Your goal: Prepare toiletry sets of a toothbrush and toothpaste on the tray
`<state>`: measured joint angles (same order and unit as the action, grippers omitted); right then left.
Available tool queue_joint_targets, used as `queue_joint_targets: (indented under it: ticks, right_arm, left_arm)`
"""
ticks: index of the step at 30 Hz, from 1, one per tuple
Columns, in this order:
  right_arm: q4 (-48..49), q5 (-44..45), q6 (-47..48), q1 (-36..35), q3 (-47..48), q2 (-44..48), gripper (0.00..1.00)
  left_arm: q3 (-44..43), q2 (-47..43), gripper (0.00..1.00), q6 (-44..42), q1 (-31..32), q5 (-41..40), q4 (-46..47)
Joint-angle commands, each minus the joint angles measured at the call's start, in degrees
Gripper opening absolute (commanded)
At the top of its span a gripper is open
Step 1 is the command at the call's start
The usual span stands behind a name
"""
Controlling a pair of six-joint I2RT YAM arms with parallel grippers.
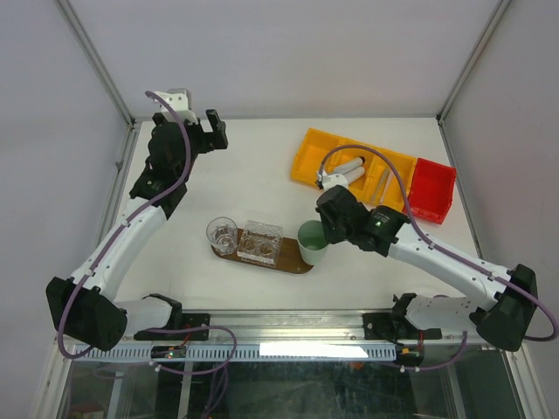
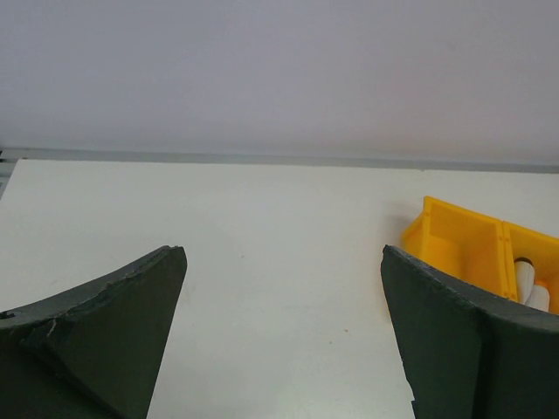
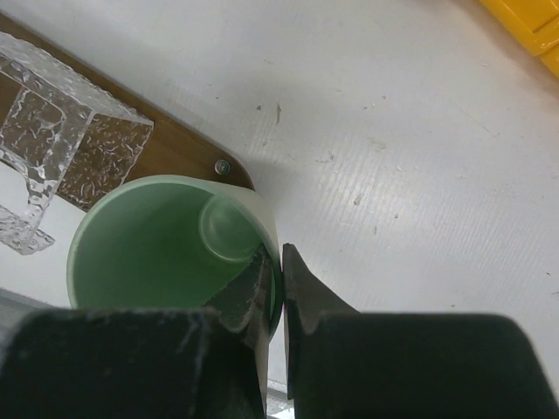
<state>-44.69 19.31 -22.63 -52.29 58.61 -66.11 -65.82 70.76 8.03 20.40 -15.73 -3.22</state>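
**R gripper** (image 3: 278, 255): clenched on the wall of the mint-green cup (image 3: 157, 253). One finger sits inside the rim and the other outside, pads nearly meeting across the wall. In the top view the grip is at the cup's far-right rim.

**Mint-green cup**: upright, mouth up, directly under the R gripper and overlapping the tray's rounded end. Can't tell whether it rests there or is lifted.

**Tray** (image 1: 288, 262): dark brown wooden oval, just left of the R gripper.
- Carries a textured glass box (image 1: 260, 242), near the R gripper.
- Also a clear tumbler (image 1: 222, 234), one place further left, at the tray's other end.
- In the wrist view the box shows ahead-left of the fingers, beside the cup.

**Toiletry items**: two white tubes (image 1: 349, 171) lie in the yellow bin (image 1: 313, 157), beyond the R gripper on the far side.
- A thin pale stick (image 1: 382, 184) lies one compartment to the right; too small to confirm it is a brush.
- All are well apart from the tray.

**Red bin** (image 1: 432, 188): touches the yellow bin's right end, far-right of the R gripper.

**L gripper** (image 2: 284, 262): released, fingers spread wide w/ nothing between them. It is held over the table (image 2: 262, 218) at the far-left, well apart from the tray. In its wrist view the yellow bin is ahead-right, just past the right finger (image 2: 463, 349), w/ a white tube end showing in the second compartment.
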Motion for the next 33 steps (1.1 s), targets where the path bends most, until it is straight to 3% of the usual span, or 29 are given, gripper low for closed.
queue_joint_targets:
  ticks: [1,33]
  right_arm:
    - [4.9,2.6,-0.9,-1.6,2.6,-0.1,0.00]
    - [8.0,0.9,-0.5,-4.0,0.1,-3.2,0.00]
  left_arm:
    - [-2.3,-3.7,0.99,1.1,-1.2,1.7,1.7]
    - [-2.7,-4.2,0.99,2.3,-2.6,3.2,1.4]
